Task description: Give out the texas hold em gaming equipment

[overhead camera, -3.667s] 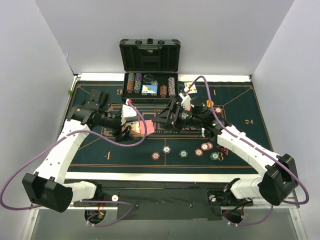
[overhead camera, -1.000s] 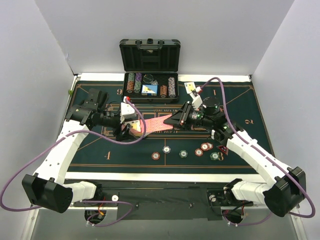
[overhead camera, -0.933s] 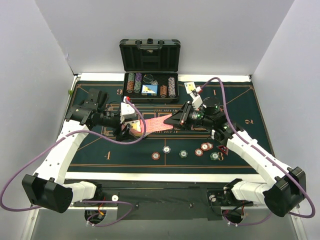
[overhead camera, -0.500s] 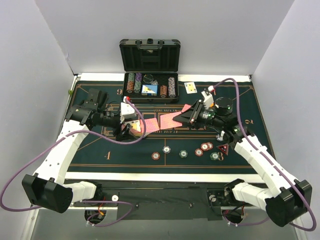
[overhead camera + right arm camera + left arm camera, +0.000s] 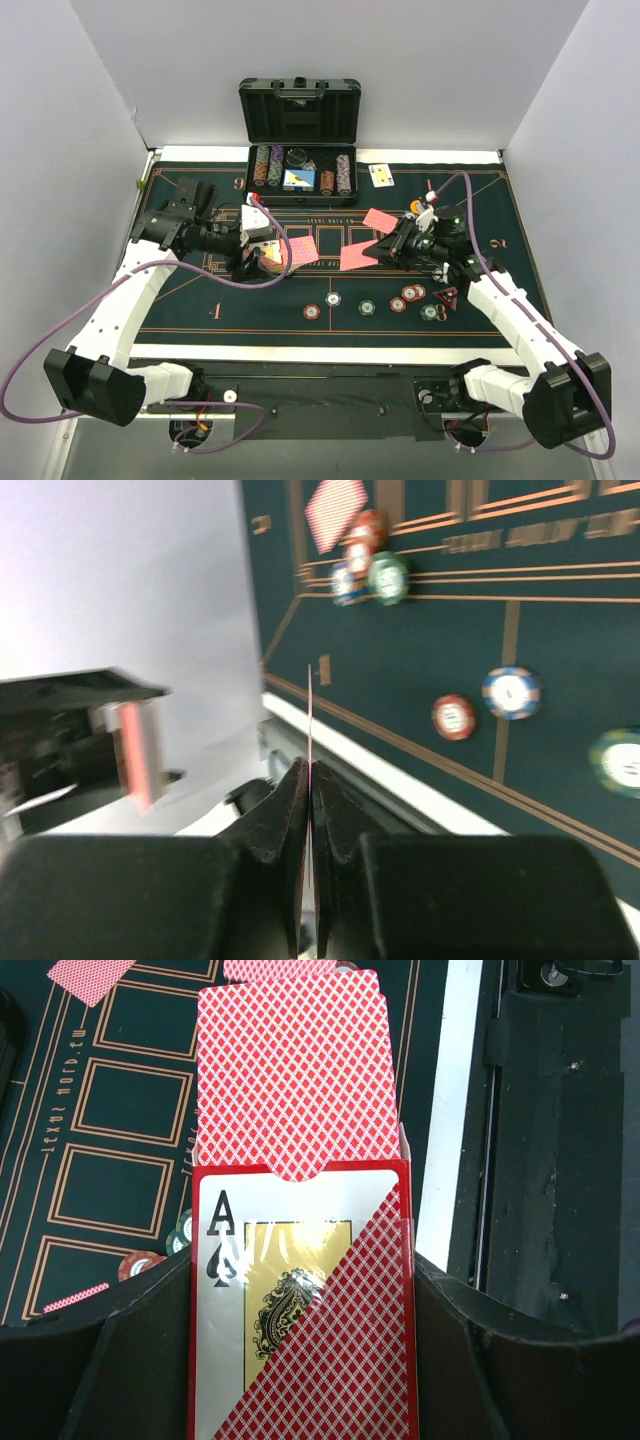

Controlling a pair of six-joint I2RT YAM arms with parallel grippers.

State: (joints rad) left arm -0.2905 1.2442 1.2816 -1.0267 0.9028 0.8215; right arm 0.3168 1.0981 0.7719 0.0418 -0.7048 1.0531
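Trouble may come from the thin grip: the right gripper (image 5: 309,780) pinches one red-backed paper playing card (image 5: 358,257) by its edge, just right of the flat red card box (image 5: 310,1360) that the left gripper (image 5: 262,256) squeezes. The card could slip and flip over.
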